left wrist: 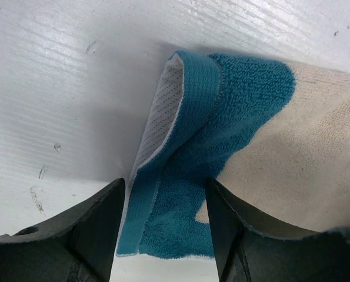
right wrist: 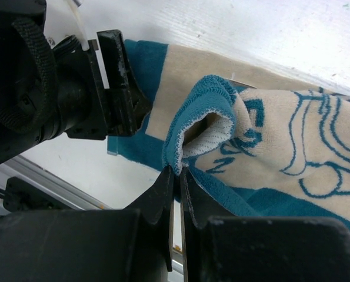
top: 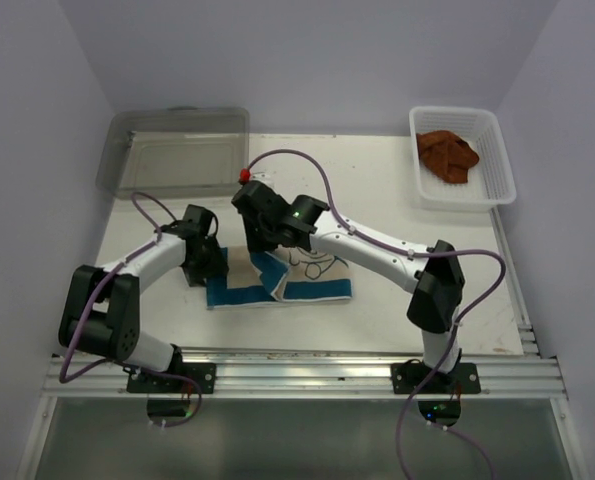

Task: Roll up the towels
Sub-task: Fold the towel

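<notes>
The cream towel (top: pixel 312 277) with blue edges and blue print lies on the white table, near the front centre. My right gripper (top: pixel 262 243) is shut on its blue edge, lifted and curled over; in the right wrist view the jaws (right wrist: pixel 177 171) pinch that fold of the towel (right wrist: pixel 280 135). My left gripper (top: pixel 205 266) is at the towel's left end, open, its fingers (left wrist: pixel 98 229) straddling the blue corner (left wrist: pixel 186 176), which is slightly curled up. The rust-brown towel (top: pixel 447 155) lies crumpled in the white mesh basket (top: pixel 497 150) at the back right.
A clear plastic bin (top: pixel 172 150) stands at the back left. The left gripper's body (right wrist: pixel 75 100) sits close beside the right gripper's fold. The table's front edge and metal rail (top: pixel 297 365) are in front of the towel.
</notes>
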Robot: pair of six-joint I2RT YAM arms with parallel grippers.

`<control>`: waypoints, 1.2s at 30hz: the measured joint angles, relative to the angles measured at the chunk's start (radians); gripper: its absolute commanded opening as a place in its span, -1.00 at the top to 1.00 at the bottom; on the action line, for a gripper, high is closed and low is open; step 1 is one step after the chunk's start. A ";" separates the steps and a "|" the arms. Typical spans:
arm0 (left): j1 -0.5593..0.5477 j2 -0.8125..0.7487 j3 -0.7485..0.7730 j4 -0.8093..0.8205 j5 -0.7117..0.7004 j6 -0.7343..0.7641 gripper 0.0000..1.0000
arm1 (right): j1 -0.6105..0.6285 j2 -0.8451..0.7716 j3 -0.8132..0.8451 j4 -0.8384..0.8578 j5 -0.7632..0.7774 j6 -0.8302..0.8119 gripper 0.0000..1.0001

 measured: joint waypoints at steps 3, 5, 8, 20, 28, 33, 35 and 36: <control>0.003 -0.012 0.003 -0.015 0.000 0.001 -0.22 | 0.021 0.039 0.030 0.000 -0.008 0.000 1.00; 0.006 -0.027 0.007 -0.021 0.000 0.002 -0.22 | 0.030 0.059 0.046 -0.001 -0.013 0.000 1.00; 0.012 -0.051 0.011 -0.026 0.000 0.004 -0.22 | 0.039 0.089 0.072 -0.004 -0.015 0.000 1.00; 0.017 -0.055 0.006 -0.021 0.021 0.019 -0.22 | 0.047 0.207 0.210 -0.019 -0.016 0.001 1.00; 0.017 -0.051 -0.006 -0.023 0.018 0.019 -0.26 | 0.047 0.266 0.220 -0.017 -0.026 0.011 1.00; 0.019 -0.068 -0.004 -0.080 -0.078 0.014 -0.29 | 0.047 0.309 0.258 -0.019 -0.041 0.015 1.00; 0.026 -0.087 -0.002 -0.117 -0.118 -0.001 -0.30 | 0.047 0.328 0.281 -0.020 -0.043 0.014 1.00; 0.031 -0.102 -0.001 -0.133 -0.135 -0.010 -0.30 | 0.047 0.334 0.286 -0.019 -0.044 0.015 0.86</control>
